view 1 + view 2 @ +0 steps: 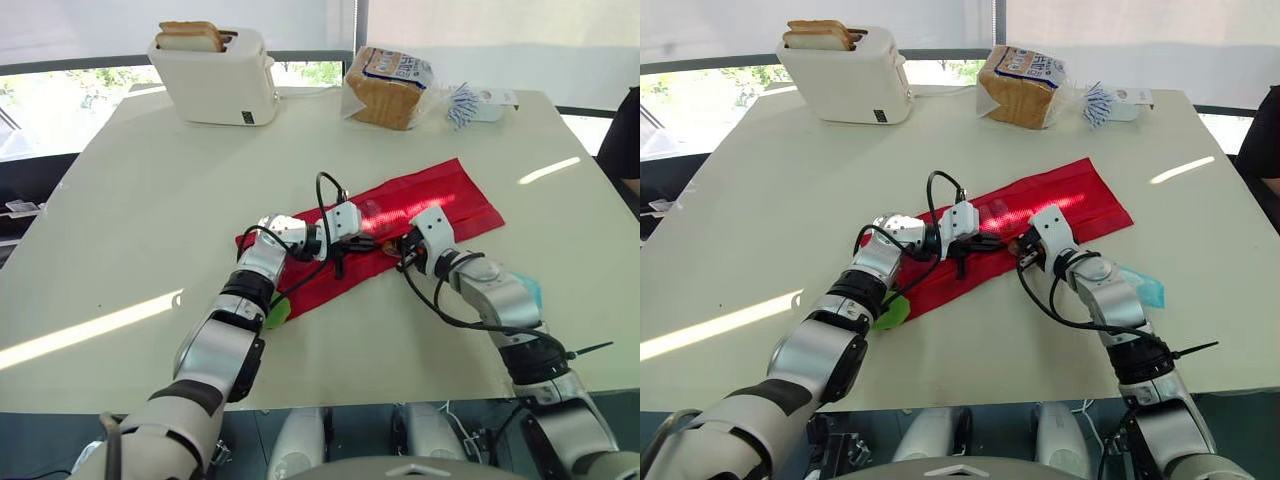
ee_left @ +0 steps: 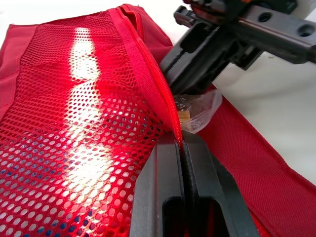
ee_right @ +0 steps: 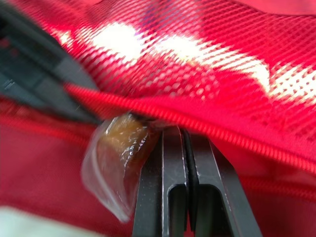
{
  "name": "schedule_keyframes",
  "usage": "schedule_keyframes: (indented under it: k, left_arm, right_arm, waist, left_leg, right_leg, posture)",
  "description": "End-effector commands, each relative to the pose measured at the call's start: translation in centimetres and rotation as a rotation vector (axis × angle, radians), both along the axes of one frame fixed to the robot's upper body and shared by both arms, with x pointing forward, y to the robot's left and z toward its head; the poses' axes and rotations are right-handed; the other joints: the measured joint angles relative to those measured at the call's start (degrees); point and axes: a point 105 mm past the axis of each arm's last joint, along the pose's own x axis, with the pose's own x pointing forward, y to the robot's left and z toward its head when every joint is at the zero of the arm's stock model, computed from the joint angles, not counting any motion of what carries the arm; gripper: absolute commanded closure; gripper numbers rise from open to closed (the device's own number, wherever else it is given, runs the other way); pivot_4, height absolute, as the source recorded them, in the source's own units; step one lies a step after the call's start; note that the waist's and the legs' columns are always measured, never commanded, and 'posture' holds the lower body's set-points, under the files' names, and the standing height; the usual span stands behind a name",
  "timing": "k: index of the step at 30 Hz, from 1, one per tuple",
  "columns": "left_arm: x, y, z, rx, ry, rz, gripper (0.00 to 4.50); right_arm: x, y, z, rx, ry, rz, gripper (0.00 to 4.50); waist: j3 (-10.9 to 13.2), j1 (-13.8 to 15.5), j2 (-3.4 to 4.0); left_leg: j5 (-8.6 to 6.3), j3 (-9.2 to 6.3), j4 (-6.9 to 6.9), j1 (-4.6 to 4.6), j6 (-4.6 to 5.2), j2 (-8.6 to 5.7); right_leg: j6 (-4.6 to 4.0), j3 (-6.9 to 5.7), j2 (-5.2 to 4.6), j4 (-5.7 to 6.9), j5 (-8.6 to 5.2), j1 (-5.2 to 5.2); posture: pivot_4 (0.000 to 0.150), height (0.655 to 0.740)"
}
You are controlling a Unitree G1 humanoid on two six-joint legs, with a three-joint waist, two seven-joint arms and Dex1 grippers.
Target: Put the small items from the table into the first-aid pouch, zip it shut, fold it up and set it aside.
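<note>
Pouch status: the red first-aid pouch (image 1: 440, 200) lies unfolded and unzipped across the middle of the counter (image 1: 150, 200). The left tool (image 2: 181, 142) is clamped on the zipper edge of the mesh flap (image 2: 74, 123) and lifts it so that a mouth stands open. The right tool (image 3: 184, 132) has its fingers pressed together and appears to pinch the film of a small clear-wrapped item (image 3: 116, 158) with brownish contents. The item sits at the mouth, just under the raised zipper line.

Not yet packed: a green item (image 1: 277, 313) on the counter beside the left forearm at the pouch's near edge, and a teal item (image 1: 1145, 288) by the right forearm.

Risks (judgement):
- The hold is on thin wrapper, off to one side of the fingertips. The film could slip and drop the item on the outer fabric.
- The wrapper may snag on zipper teeth or mesh. An early release would leave it across the zip line and could jam zipping.
- The two tools work very close together. A deeper push could knock the left tool, lose the flap and close the mouth.
- The pouch is unanchored, so a push may slide it.
</note>
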Motion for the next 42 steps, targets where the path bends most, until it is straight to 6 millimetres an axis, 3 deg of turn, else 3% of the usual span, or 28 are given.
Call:
schedule_keyframes:
  k: [1, 7, 11, 16, 21, 25, 33, 40, 42]
  left_arm:
    - [-0.3, -1.1, 0.8, -0.021, -0.028, -0.040, 4.50]
    - [-0.1, -0.7, 0.9, -0.019, -0.032, -0.027, 4.50]
    - [-0.1, -0.5, 0.8, -0.018, -0.030, -0.019, 4.50]
    - [0.0, -0.6, 0.8, -0.020, -0.028, -0.017, 4.50]
    - [0.0, -0.7, 0.8, -0.021, -0.026, -0.018, 4.50]
    - [0.0, -1.0, 0.8, -0.022, -0.026, -0.024, 4.50]
    - [-0.1, -1.1, 0.8, -0.023, -0.026, -0.030, 4.50]
    - [-0.2, -1.1, 0.9, -0.024, -0.027, -0.030, 4.50]
    - [-0.2, -1.1, 0.8, -0.024, -0.026, -0.030, 4.50]
  right_arm:
    - [0.7, 1.2, 2.3, 0.033, -0.089, 0.013, 4.45]
    - [0.2, -1.5, 2.6, 0.020, -0.091, -0.016, 4.45]
    - [-1.6, -3.5, 2.8, 0.005, -0.061, 0.032, 4.45]
    - [-4.5, -4.0, 2.1, -0.010, 0.018, 0.133, 4.45]
    - [-6.7, -2.8, 1.3, -0.025, 0.088, 0.247, 4.45]
    - [-5.9, -1.5, 1.5, -0.007, 0.061, 0.226, 4.45]
    - [-2.6, -1.5, 1.4, -0.051, 0.008, 0.110, 4.45]
    - [-1.8, -2.4, 1.3, -0.096, -0.024, 0.068, 4.45]
    - [-2.2, -1.8, 2.1, -0.020, -0.021, 0.094, 4.45]
  waist:
    - [0.00, 0.05, 0.00]
    - [0.00, 0.37, 0.00]
    - [0.01, 0.42, 0.00]
    - [0.00, 0.34, 0.01]
    - [0.01, 0.37, 0.00]
    - [0.00, 0.36, 0.00]
    - [0.01, 0.51, 0.00]
    - [0.00, 0.45, 0.00]
    - [0.00, 0.45, 0.00]
  left_leg:
    - [0.00, 0.00, 0.00, 0.00, 0.00, 0.00]
    - [0.01, 0.01, 0.00, -0.02, -0.02, -0.02]
    - [0.00, 0.00, 0.01, -0.05, 0.00, -0.04]
    - [-0.09, -0.02, 0.00, -0.03, 0.16, -0.01]
    - [-0.12, -0.01, 0.01, -0.03, 0.21, -0.02]
    - [-0.12, -0.02, 0.01, -0.03, 0.21, -0.02]
    - [-0.04, -0.01, 0.03, -0.05, 0.06, -0.04]
    - [-0.04, -0.01, 0.03, -0.04, 0.06, -0.04]
    - [-0.04, -0.02, 0.03, -0.04, 0.06, -0.04]
  right_leg:
    - [0.00, 0.00, 0.00, -0.01, 0.00, 0.00]
    - [0.00, 0.00, -0.03, -0.02, 0.00, 0.01]
    - [0.00, 0.00, -0.04, -0.05, 0.00, 0.02]
    - [0.00, -0.01, -0.02, -0.05, 0.00, 0.02]
    - [0.00, -0.01, -0.03, -0.05, 0.00, 0.02]
    - [0.00, -0.02, -0.03, -0.05, 0.00, 0.02]
    - [0.00, -0.02, -0.04, -0.07, 0.00, 0.02]
    - [0.00, -0.02, -0.04, -0.05, 0.00, 0.02]
    - [0.00, -0.02, -0.04, -0.05, 0.00, 0.02]
  posture:
    - [0.150, 0.7400]
    - [0.150, 0.7400]
    - [0.150, 0.7400]
    - [0.150, 0.7400]
    - [0.150, 0.7400]
    - [0.150, 0.7400]
    - [0.150, 0.7400]
    - [0.150, 0.7400]
    - [0.150, 0.7400]
